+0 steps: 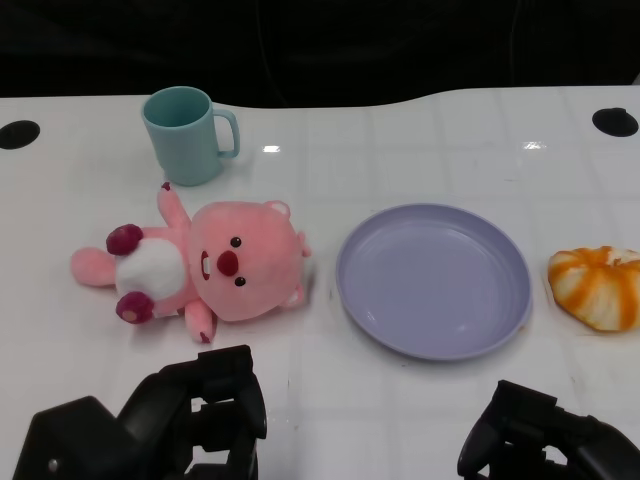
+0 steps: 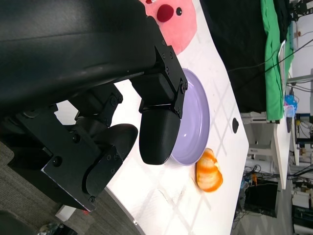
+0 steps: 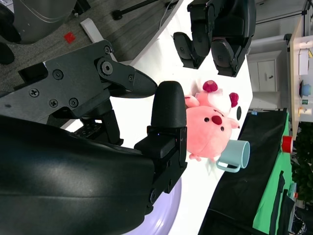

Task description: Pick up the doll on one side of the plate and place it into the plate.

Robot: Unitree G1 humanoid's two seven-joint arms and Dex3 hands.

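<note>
Head view looks down; wrist views (turned sideways) share the plate (image 1: 433,280).

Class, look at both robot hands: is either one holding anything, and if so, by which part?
Nothing is held. The left hand and right hand are both apart from the doll, which lies beside the plate.

Black hands (image 1: 150,425), rounded shells, visible screws

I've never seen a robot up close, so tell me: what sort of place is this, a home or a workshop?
Probably a robotics lab or test room. A white table holds only practice props: a pink plush doll, a lavender plate, a teal mug and an orange-and-white squash toy. Cables and equipment stand behind it.
</note>
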